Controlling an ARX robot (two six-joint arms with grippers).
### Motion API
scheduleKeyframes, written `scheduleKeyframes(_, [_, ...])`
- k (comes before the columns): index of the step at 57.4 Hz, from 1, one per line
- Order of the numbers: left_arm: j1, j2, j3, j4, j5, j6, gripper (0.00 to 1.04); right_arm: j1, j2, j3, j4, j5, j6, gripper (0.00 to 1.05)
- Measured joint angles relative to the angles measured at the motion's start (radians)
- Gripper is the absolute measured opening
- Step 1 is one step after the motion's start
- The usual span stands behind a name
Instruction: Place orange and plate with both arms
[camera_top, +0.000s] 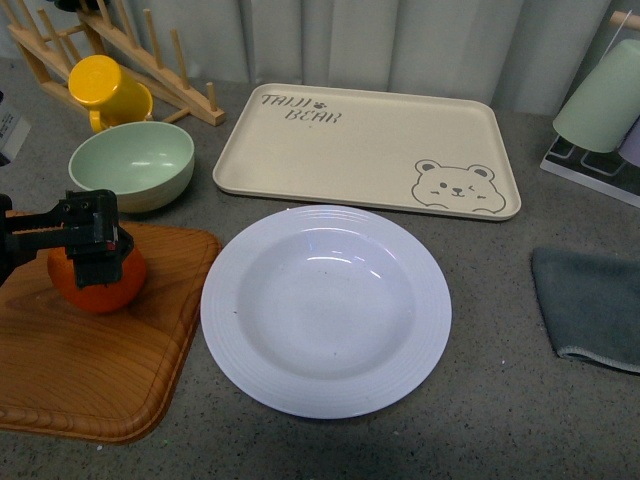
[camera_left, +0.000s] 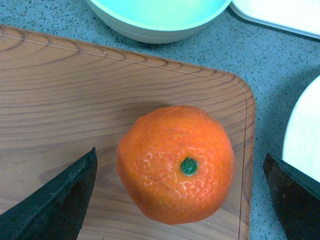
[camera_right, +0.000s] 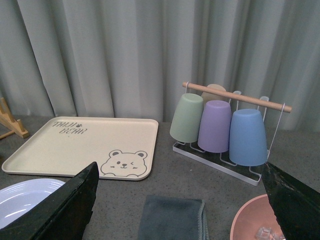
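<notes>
The orange (camera_top: 98, 284) sits on a wooden board (camera_top: 90, 370) at the front left. My left gripper (camera_top: 92, 240) hovers just over it, open, with a finger on either side. In the left wrist view the orange (camera_left: 170, 145) lies stem spot up between the dark fingers (camera_left: 55, 200), touching neither, and the gripper (camera_left: 179, 160) is empty. The white ridged plate (camera_top: 326, 300) lies empty in the middle of the table, right of the board. My right gripper (camera_right: 180, 167) is open and empty above the right of the table and is out of the front view. The plate's edge (camera_right: 25, 195) shows there.
A pale green bowl (camera_top: 132, 160) and a yellow cup (camera_top: 105, 90) on a wooden rack stand behind the board. A beige bear tray (camera_top: 370, 150) lies behind the plate. A grey cloth (camera_top: 590, 305), a rack of cups (camera_right: 220, 125) and a pink bowl (camera_right: 255, 220) are at the right.
</notes>
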Motion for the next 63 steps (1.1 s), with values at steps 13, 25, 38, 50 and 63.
scheduleKeyframes(13, [0.002, 0.039, 0.016, 0.001, 0.008, 0.006, 0.98, 0.0, 0.0, 0.0, 0.0, 0.0, 0.0, 0.95])
scheduleKeyframes(25, [0.002, 0.052, 0.02, 0.002, 0.013, 0.006, 0.86, 0.0, 0.0, 0.0, 0.0, 0.0, 0.0, 0.95])
scheduleKeyframes(38, [0.002, 0.053, 0.021, 0.002, 0.019, 0.006, 0.66, 0.0, 0.0, 0.0, 0.0, 0.0, 0.0, 0.95])
scheduleKeyframes(50, [-0.018, 0.042, 0.021, 0.003, -0.003, 0.01, 0.65, 0.0, 0.0, 0.0, 0.0, 0.0, 0.0, 0.95])
scheduleKeyframes(63, [-0.136, 0.003, 0.07, -0.014, -0.014, -0.012, 0.65, 0.0, 0.0, 0.0, 0.0, 0.0, 0.0, 0.95])
